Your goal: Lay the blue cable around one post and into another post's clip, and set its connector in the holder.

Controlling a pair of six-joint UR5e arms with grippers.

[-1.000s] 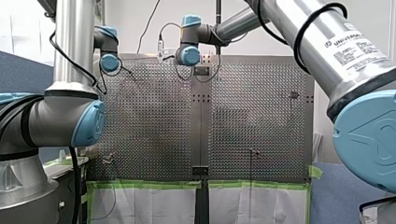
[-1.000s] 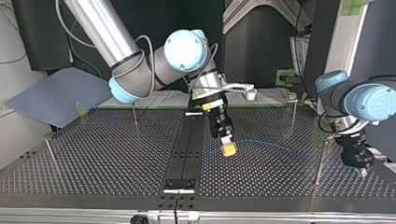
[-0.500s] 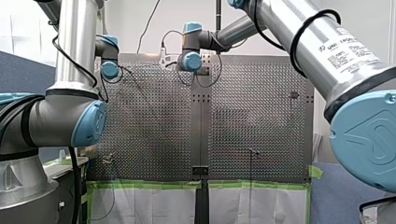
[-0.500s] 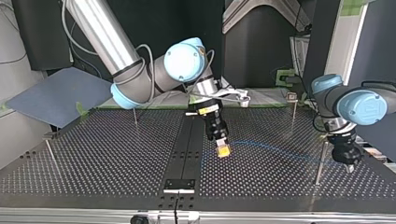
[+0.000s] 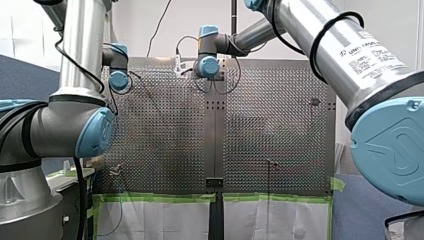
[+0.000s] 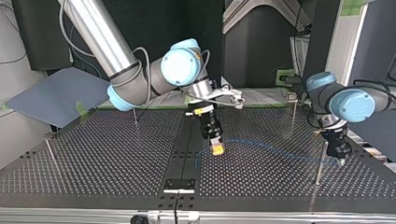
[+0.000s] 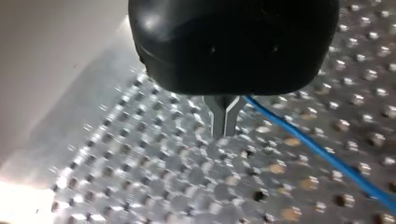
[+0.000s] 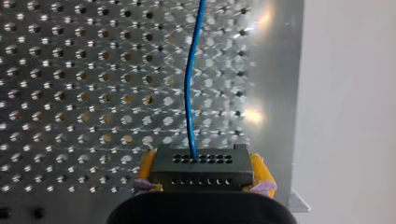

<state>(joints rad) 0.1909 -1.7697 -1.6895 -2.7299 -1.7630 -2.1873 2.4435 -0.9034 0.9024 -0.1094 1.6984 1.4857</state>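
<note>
One blue cable (image 6: pixel 279 150), one connector (image 8: pixel 201 165) and four thin posts (image 6: pixel 320 163) show on the perforated table (image 6: pixel 93 158). My right gripper (image 6: pixel 216 149) pinches the connector between yellow pads over the table's middle. The cable runs lengthwise toward a side edge, where my left gripper (image 7: pixel 224 132), fingers pressed together, is next to it beside a post.

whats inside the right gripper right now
A black connector sits between my right gripper's yellow pads, the blue cable leaving its front face. The connector's rear is covered by the gripper body.
</note>
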